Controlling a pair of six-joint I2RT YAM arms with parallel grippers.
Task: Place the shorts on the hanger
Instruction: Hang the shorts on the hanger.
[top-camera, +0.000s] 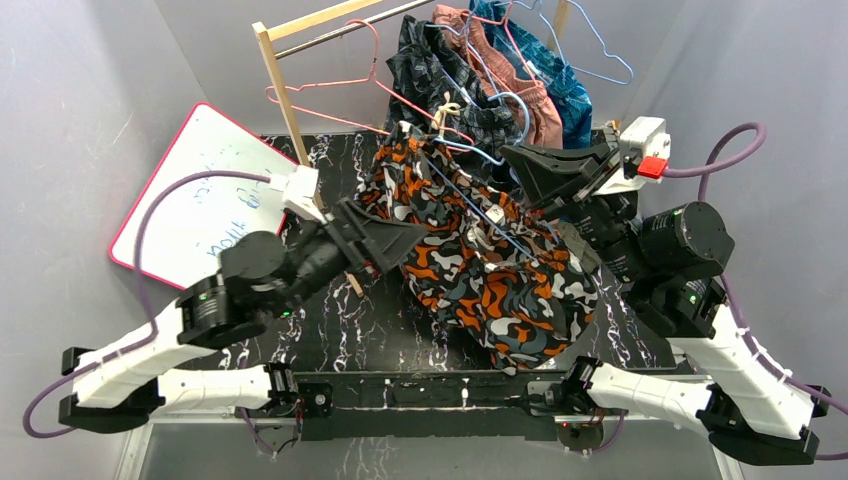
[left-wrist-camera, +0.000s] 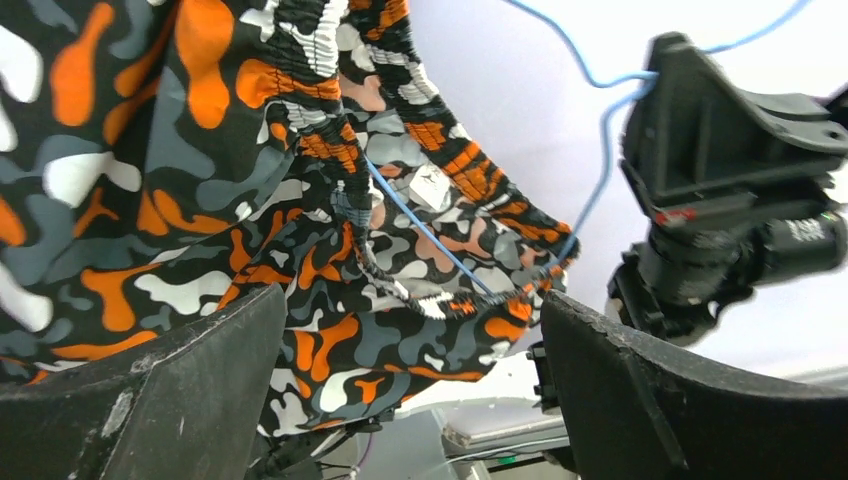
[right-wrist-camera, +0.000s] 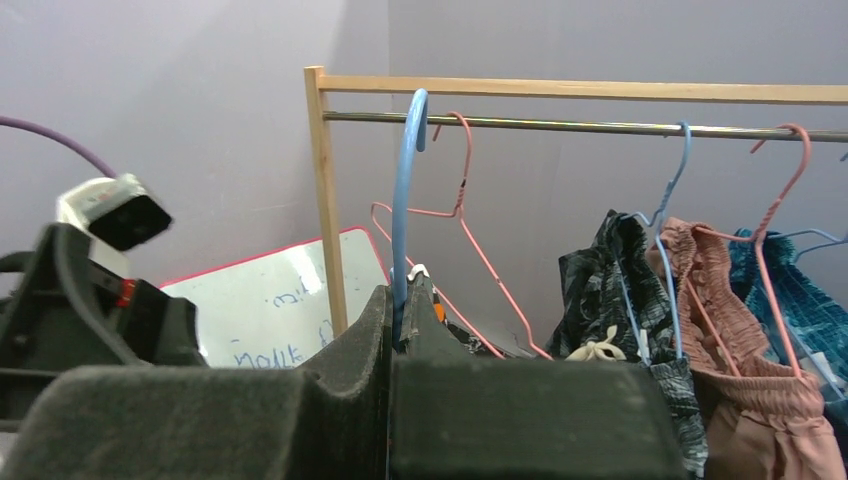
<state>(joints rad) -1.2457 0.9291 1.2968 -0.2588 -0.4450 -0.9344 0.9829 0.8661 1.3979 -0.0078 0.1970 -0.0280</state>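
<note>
Right wrist shows you only hook of hanger (right-wrist-camera: 402, 200), right gripper (right-wrist-camera: 392, 325) clamped on it; left gripper (left-wrist-camera: 410, 320) spread wide, empty, by shorts (left-wrist-camera: 150, 200).

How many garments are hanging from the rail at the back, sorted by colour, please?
On the rail:
Dark patterned shorts: 1
Salmon-pink shorts: 1
Teal patterned garment: 1
Total: 3
</note>
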